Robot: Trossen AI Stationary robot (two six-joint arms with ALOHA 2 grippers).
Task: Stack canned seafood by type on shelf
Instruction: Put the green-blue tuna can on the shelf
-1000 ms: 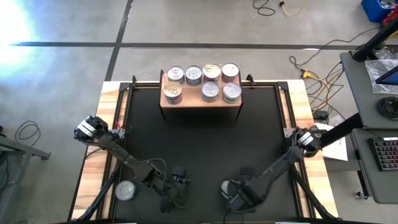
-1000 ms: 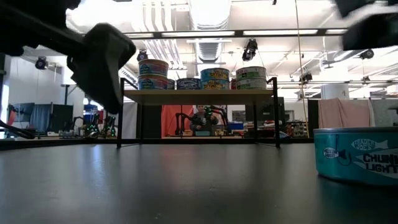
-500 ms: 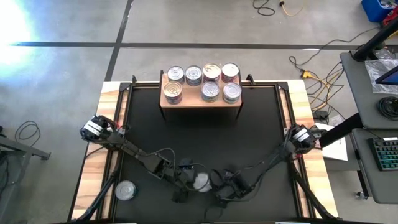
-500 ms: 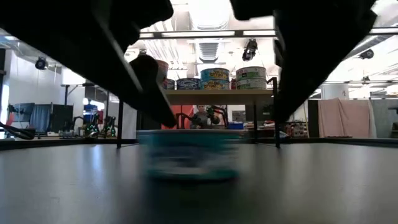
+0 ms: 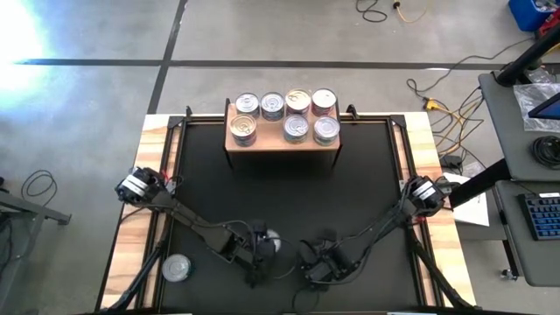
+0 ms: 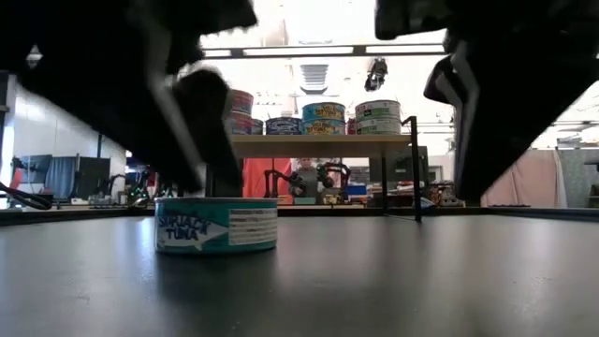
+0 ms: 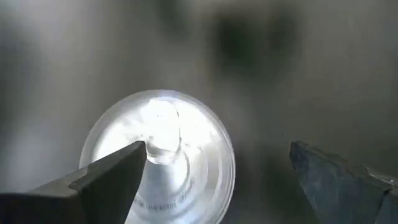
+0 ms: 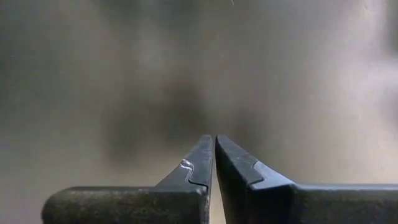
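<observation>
Your left gripper [image 5: 260, 248], jaws spread, sits apparently over the teal tuna can [image 6: 216, 225], offset toward 9 o'clock; right gripper [image 5: 317, 270] waits pinched together.

left claw [image 5: 261, 248]: fingers spread wide, pointing down (arm reaching inward) | right claw [image 5: 317, 267]: fingers pressed together, low beside it, arm bent inward

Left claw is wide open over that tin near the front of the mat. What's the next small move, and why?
Probably shift the left claw sideways to centre on the tin, then lower. The tin sits off toward one finger, not between them.
</observation>
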